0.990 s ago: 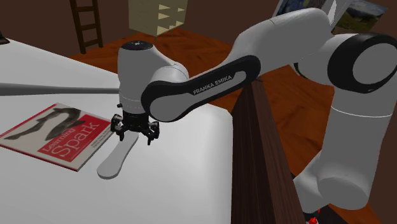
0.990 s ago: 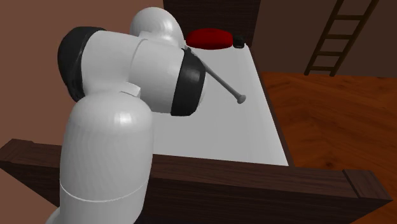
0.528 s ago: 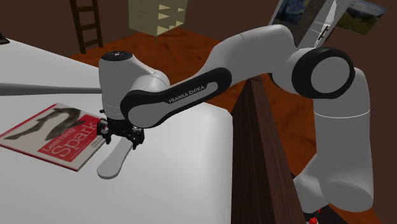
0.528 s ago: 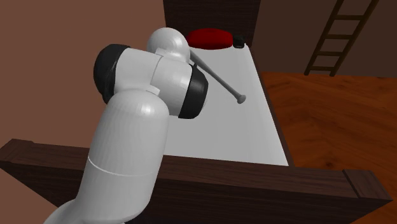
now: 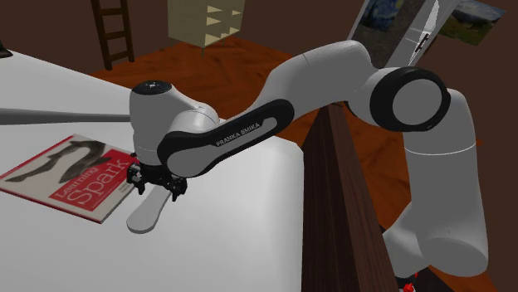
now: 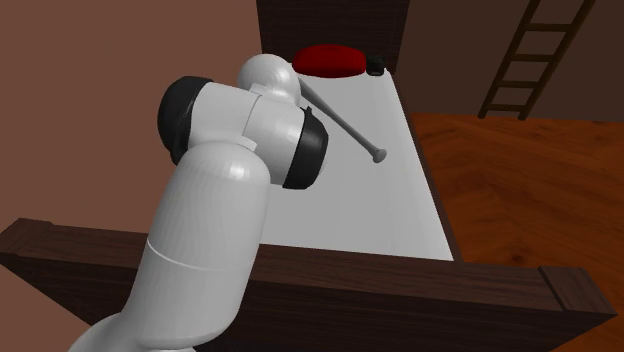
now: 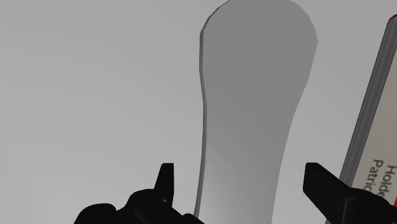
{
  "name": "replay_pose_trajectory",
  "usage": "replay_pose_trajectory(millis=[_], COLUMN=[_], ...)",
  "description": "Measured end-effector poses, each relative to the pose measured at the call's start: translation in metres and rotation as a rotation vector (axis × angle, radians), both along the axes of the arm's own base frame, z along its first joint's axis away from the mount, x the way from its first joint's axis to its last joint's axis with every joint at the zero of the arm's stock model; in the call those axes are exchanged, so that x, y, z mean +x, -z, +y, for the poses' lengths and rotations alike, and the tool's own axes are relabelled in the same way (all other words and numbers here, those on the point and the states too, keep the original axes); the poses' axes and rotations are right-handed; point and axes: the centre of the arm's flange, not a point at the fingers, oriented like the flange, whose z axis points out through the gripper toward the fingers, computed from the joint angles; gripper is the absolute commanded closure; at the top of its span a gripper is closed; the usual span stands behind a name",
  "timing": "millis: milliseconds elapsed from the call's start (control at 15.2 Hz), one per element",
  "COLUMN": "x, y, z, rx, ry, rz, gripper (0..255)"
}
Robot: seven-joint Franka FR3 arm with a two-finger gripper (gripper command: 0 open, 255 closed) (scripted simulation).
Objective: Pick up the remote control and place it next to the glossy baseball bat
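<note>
The arm (image 5: 249, 133) is reaching down to the left of centre in the shoulder view and is holding the gripper (image 5: 154, 182) low over the white bed (image 5: 249, 224). It is hanging right above the upper end of the remote (image 5: 146, 211). The remote is showing as a plain grey, long slab. It is lying flat on the bed, with its broad rounded end pointing to the lower left of that frame. In the wrist view the black fingers (image 7: 167, 181) are standing spread, one on each side of the remote's (image 7: 254, 108) narrower end. Bare bed is showing between each finger and the remote, so nothing is being pinched. A red and white book (image 5: 66, 174) is lying just left of the remote in the shoulder view. Its edge (image 7: 375, 121) is running past the outer side of one finger, with a strip of bed between book and remote. The bat (image 5: 66, 117), a thin grey shaft, is lying across the bed above the book at the left of the shoulder view. In the second exterior view the bat (image 6: 345, 120) is sticking out from behind the arm (image 6: 220, 200), its knob ending near the frame's centre.
</note>
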Motion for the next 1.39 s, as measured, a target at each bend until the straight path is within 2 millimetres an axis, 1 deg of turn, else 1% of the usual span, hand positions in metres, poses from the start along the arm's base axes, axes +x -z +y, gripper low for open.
replay_pose_trajectory(millis=[198,264,924,1056,1386], x=[0.000,0.000,0.000,0.001,0.000], y=[0.000,0.000,0.000,-0.006,-0.030], z=[0.000,0.000,0.000,0.000,0.000], rx=[0.000,0.000,0.000,0.000,0.000], ry=[0.000,0.000,0.000,0.000,0.000], rz=[0.000,0.000,-0.001,0.000,0.000], gripper=[0,255,255,255,255])
